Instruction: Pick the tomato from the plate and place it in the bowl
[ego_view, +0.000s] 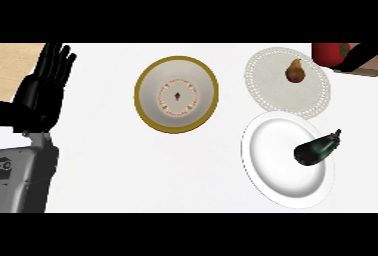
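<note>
A red tomato (329, 52) shows at the far top right corner, just past the rim of a dotted white plate (277, 90). Only a black part of my right hand (360, 56) is visible, pressed against the tomato's right side and curled on it; the rest is cut off by the view's edge. The bowl (140, 95), yellow-rimmed with a patterned white inside, stands left of centre with nothing in it. My left hand (46, 82) rests open at the left edge, fingers up.
A brown pear (295, 71) lies on the dotted plate. A dark eggplant (317, 149) lies on a plain white plate (280, 160) at the lower right. A strip of wooden surface (18, 55) shows at the upper left.
</note>
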